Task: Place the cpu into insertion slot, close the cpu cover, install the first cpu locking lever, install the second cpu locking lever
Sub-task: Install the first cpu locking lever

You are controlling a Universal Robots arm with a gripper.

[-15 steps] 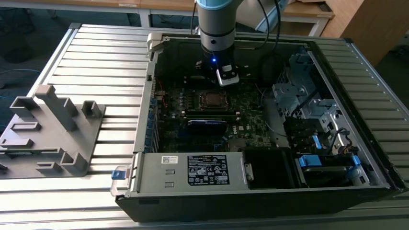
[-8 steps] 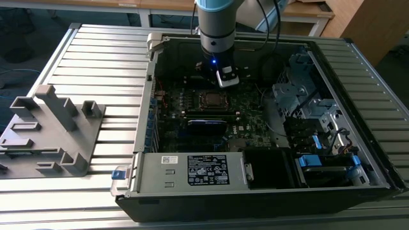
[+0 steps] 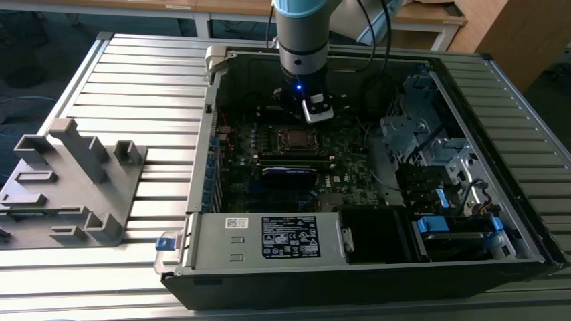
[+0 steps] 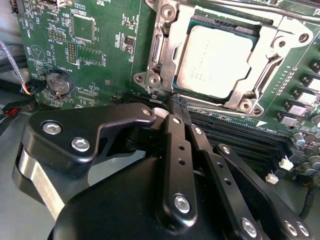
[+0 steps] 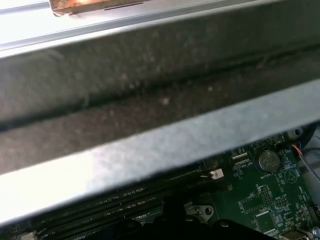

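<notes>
Steel computer case (image 3: 499, 93) lies open on the slatted table (image 3: 134, 80), its green motherboard (image 4: 100, 55) facing up. On that board the cpu (image 4: 215, 60) already sits in the insertion slot (image 3: 295, 138), with the silver cpu cover (image 4: 167, 55) lying closed around it. Just beside the socket hovers the gripper (image 4: 179, 106), fingers pressed together and empty. Pressing a locking lever likely calls for a slow, steady push that keeps clear of the chip.
</notes>
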